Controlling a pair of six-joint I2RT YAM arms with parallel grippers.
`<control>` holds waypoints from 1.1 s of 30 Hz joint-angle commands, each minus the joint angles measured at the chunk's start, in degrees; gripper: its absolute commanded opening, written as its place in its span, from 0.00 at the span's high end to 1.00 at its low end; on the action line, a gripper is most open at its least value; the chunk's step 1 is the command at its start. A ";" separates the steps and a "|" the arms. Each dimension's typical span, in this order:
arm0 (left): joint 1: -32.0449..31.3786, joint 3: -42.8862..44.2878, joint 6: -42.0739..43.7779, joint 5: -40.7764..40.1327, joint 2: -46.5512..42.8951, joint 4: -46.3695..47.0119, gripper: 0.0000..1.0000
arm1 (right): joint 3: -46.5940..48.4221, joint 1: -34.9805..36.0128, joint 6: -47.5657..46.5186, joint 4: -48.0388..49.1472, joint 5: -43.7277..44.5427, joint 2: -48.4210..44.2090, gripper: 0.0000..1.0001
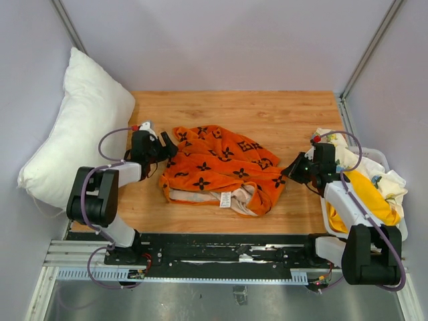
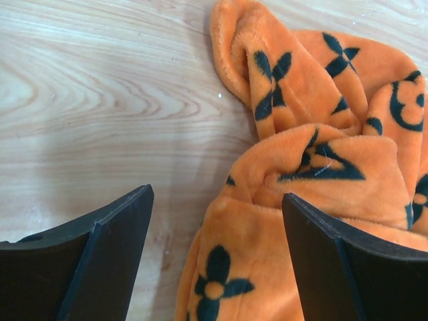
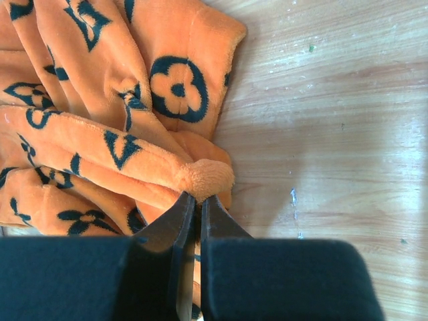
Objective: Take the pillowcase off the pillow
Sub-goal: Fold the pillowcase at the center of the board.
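Left fingers [image 2: 110, 234] stood wide apart and held nothing. One rested over bare counter [image 1: 267, 110]. The other lay over the 9 o'clock end of the pillowcase [image 1: 221, 164], and crumpled orange pile filled part of the gap between them.

Right fingers [image 3: 167, 231] were pressed together. Their tips touched a rounded fold at the pillowcase's 3 o'clock end; whether any cloth was pinched between them could not be told.

In the top view the pillowcase lay bunched at mid-counter between the two arms. Its long axis ran from 9 to 3 o'clock. A cream inner face and a small label [image 1: 225, 198] were turned out along its 6 o'clock edge.

The pillow [image 1: 77, 134] lay bare and outside the case at the counter's 9 o'clock side, leaning on the left wall. Its long axis ran roughly from 12 to 7 o'clock, and it lay apart from the pillowcase.

A white bin [image 1: 396, 231] of yellow and pale cloths stood at 3 to 4 o'clock, beside the right arm.
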 commanded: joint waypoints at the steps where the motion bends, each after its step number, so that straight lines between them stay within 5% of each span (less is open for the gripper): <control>1: 0.33 1.87 -1.00 2.62 3.97 3.43 0.19 | -0.80 -0.82 -0.42 1.36 -0.72 0.25 0.99; 6: 0.33 2.84 -0.31 6.20 5.73 3.15 0.44 | -1.42 -0.83 -0.01 2.31 -1.44 1.08 0.99; 15: 0.33 0.45 0.30 4.27 0.15 1.26 0.64 | -0.45 -0.82 -0.98 2.53 -1.36 2.70 0.99; 19: 0.33 -0.16 -0.27 3.01 -3.01 -0.18 0.97 | -0.09 -0.82 -0.78 2.71 -1.79 3.21 0.98; 33: 0.21 -1.49 -1.95 6.33 -11.31 -2.34 1.00 | 0.75 -0.82 0.28 4.00 -1.98 3.27 0.99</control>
